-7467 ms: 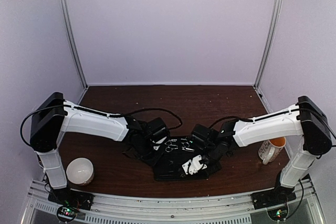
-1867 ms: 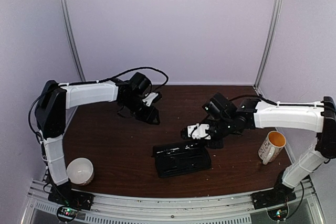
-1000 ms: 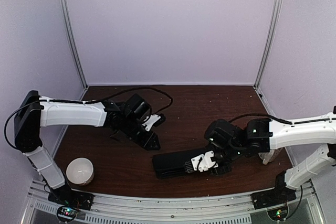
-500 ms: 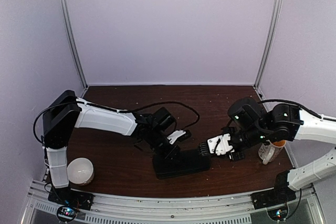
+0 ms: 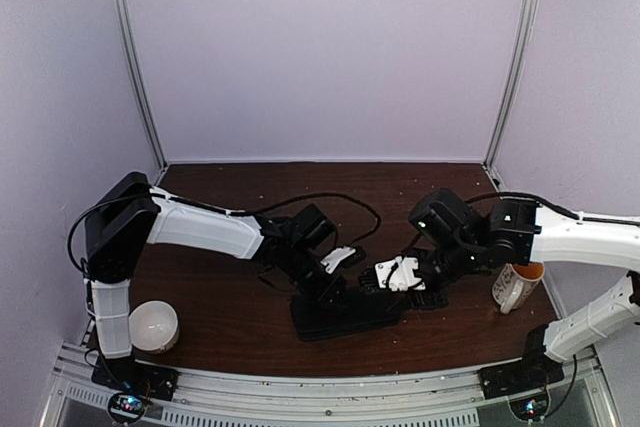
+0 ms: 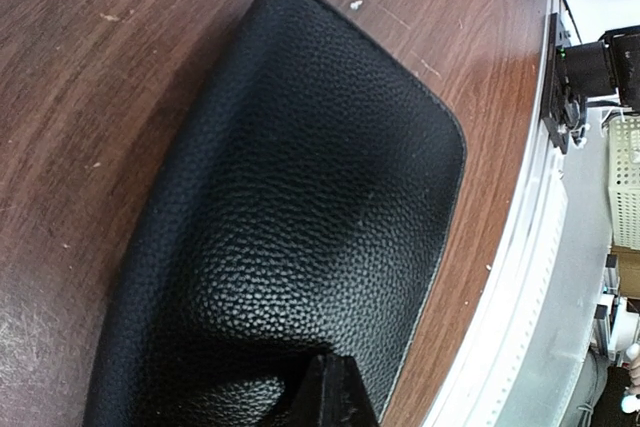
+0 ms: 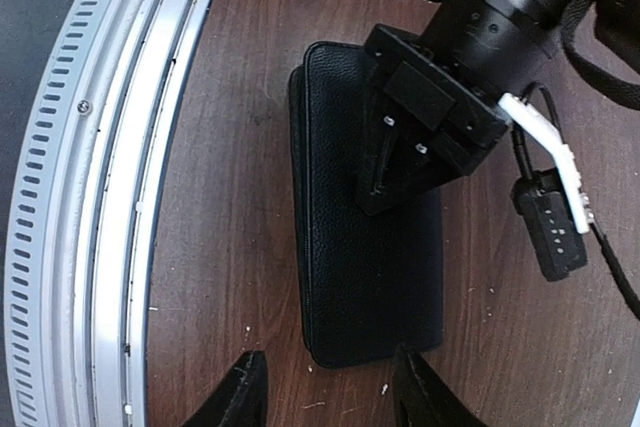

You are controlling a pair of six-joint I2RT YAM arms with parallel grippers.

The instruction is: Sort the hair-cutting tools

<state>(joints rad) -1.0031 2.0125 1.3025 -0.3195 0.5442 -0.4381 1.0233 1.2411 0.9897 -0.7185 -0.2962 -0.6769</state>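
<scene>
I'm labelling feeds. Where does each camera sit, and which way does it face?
Top external: above and behind the robot, looking down at the table; left arm and right arm show.
Left wrist: on the left arm, close over the case; only the shut left fingers show.
Right wrist: above the case's end, looking down; the open right fingers show.
Shared: top external and right wrist both see the left fingers on the case.

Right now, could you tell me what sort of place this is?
Probably a robot lab test cell: plain pale walls framed by aluminium posts, a brown table edged by a slotted metal rail, and few props, a black case and a mug.
</scene>
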